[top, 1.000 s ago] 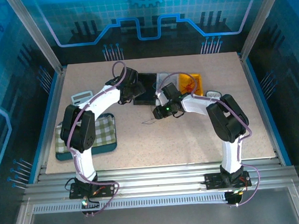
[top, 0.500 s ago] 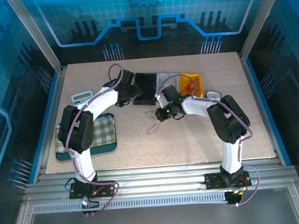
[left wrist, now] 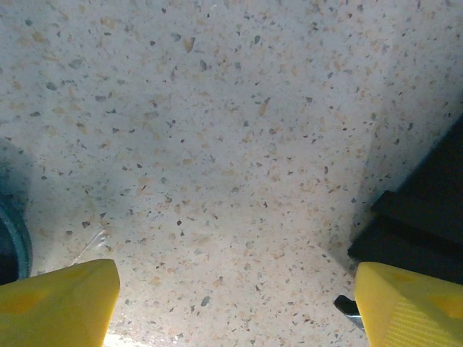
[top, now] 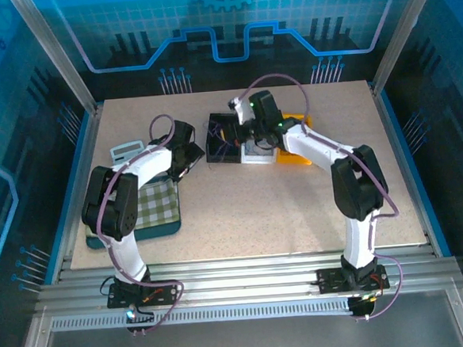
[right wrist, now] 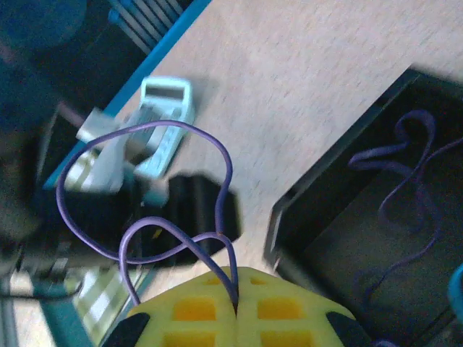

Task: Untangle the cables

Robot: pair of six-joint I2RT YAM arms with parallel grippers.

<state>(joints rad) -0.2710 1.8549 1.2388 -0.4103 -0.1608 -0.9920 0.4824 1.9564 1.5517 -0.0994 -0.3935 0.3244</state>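
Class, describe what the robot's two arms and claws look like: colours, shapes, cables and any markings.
Both the left arm and right arm have white shells, black joints and a lavender cable looping alongside. A green light glows on the right wrist. The left claw and right claw have blocky yellow fingers.

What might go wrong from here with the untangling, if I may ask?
The jaws of the right gripper pinch the held purple wire at one thin point, so it may slip out. Its hanging loops cross each other and could tighten into a knot if pulled. They could snag the second purple wire lying in the black bin.
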